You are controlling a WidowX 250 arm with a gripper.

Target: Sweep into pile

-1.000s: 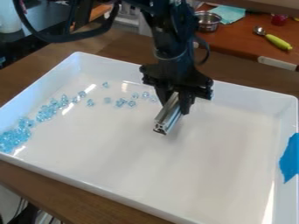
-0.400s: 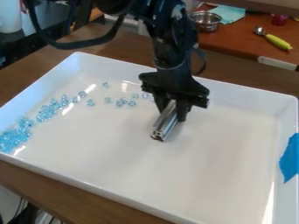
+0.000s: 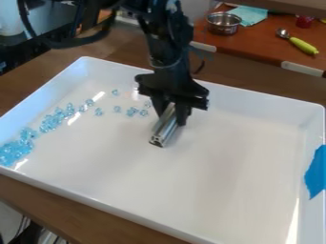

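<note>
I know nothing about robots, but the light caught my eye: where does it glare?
Camera view: white streaks shine on the tray, beside the blue pieces and low at its right wall; the metal bar glints too.

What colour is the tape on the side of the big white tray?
The tape is bright blue, seen in the camera view.

Tray (image 3: pixel 223 190) cut L, R, btm; blue tape (image 3: pixel 316 174) cut R; bar (image 3: pixel 163 133) part-hidden by gripper (image 3: pixel 170 119)
</note>
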